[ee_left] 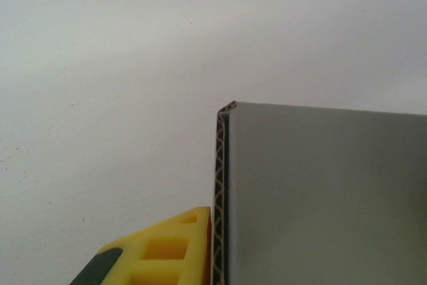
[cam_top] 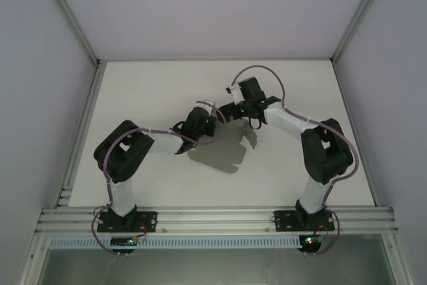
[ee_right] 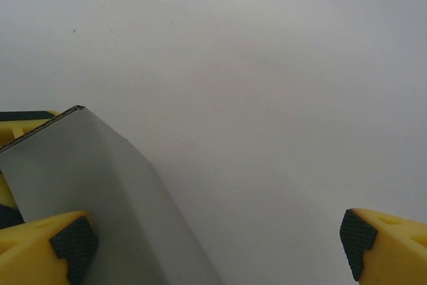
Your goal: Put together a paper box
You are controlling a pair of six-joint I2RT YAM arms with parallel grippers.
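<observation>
There is one paper box (ee_left: pixel 320 198), plain grey card with a corrugated cut edge, and it sits between the two grippers above the middle of the white table (cam_top: pixel 153 91). The two arms reach in towards it from either side. The left gripper (cam_top: pixel 215 125) is clamped on the box. In the left wrist view one yellow finger (ee_left: pixel 167 251) lies flush against the outer face of an upright folded wall. The second finger is hidden behind the card, and a flat grey panel spreads away from that wall on the side opposite the finger. In the right wrist view the box (ee_right: pixel 100 191) appears as a tilted grey sheet with one crease running down it. More yellow shows past its far edge. The right gripper (ee_right: pixel 217 238) stands wide open and grips nothing. Both of its yellow fingers, each with a black pad, are in view. One finger (ee_right: pixel 47 245) is right at the box, overlapping the near face of the card. The other is well apart from the box, with bare table between them. In the top view one dark shadow falls on the table just on the near side of the box.
</observation>
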